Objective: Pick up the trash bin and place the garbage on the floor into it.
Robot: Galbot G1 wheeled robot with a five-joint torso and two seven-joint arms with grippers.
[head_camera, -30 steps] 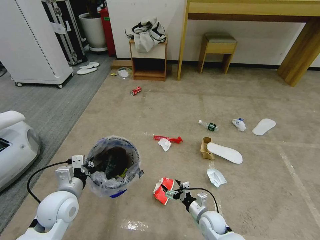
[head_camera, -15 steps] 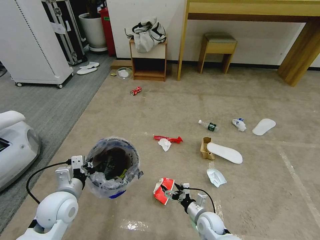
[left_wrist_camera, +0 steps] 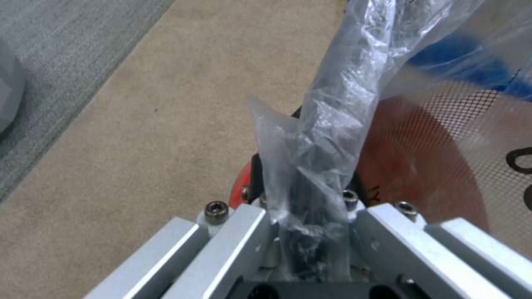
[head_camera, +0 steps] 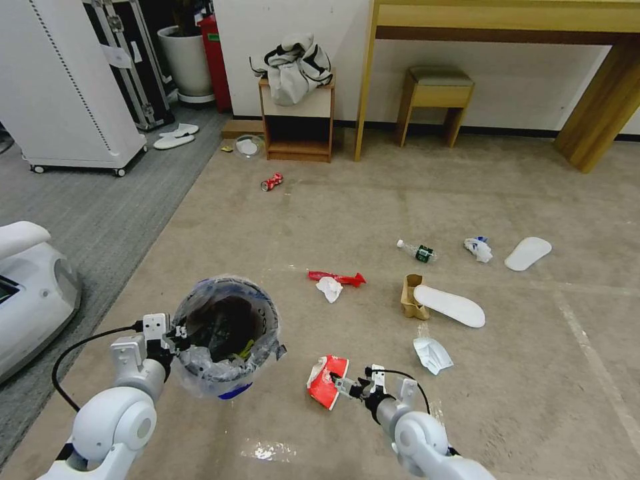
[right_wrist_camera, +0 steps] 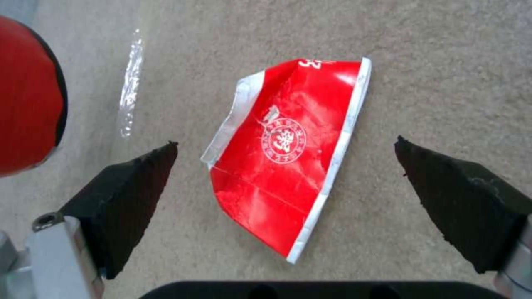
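The trash bin (head_camera: 227, 333), lined with a crinkled clear bag, hangs above the beige floor (head_camera: 373, 200) at the near left. My left gripper (head_camera: 175, 333) is shut on its rim, and the left wrist view shows the bag (left_wrist_camera: 327, 137) pinched between the jaws. A flat red snack wrapper (head_camera: 325, 380) lies just right of the bin. My right gripper (head_camera: 341, 385) is open low over it, its fingers (right_wrist_camera: 133, 187) on either side of the wrapper (right_wrist_camera: 288, 153). More garbage lies beyond: another red wrapper (head_camera: 337, 277), a tissue (head_camera: 329, 288), a carton (head_camera: 412, 298), a bottle (head_camera: 418, 251) and a can (head_camera: 271, 181).
Two white slippers (head_camera: 450, 305) (head_camera: 528, 253) and a white packet (head_camera: 432, 354) lie to the right. A white machine (head_camera: 30, 293) sits on the grey carpet at left. A small cabinet with a jacket (head_camera: 298, 120), a stool (head_camera: 437, 100) and a desk line the far wall.
My right gripper has drawn back slightly and dropped lower over the red wrapper, still open. The left gripper and the bin have barely moved.
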